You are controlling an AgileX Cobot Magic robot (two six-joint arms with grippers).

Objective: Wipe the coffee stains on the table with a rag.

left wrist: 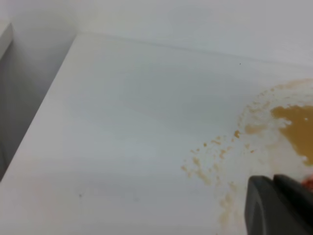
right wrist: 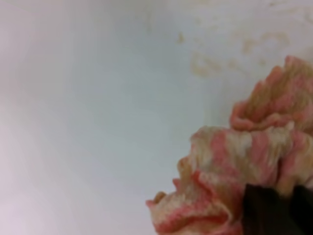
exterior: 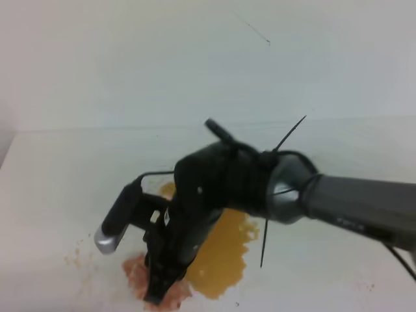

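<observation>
The coffee stains form an orange-brown blotch on the white table, with brown speckles to its left. My right gripper reaches across from the right, points down and is shut on the pinkish-orange rag, pressing it on the table at the blotch's left edge. In the right wrist view the rag is bunched under the dark fingertips, with faint tan smears on the table beyond. The left wrist view shows the blotch and speckles. My left gripper is partly in view there.
A pale wall rises behind the table. The table's left edge drops off beside a grey gap. A dark part of the left gripper sits at the bottom right of the left wrist view. Black cable ties stick out from the right arm.
</observation>
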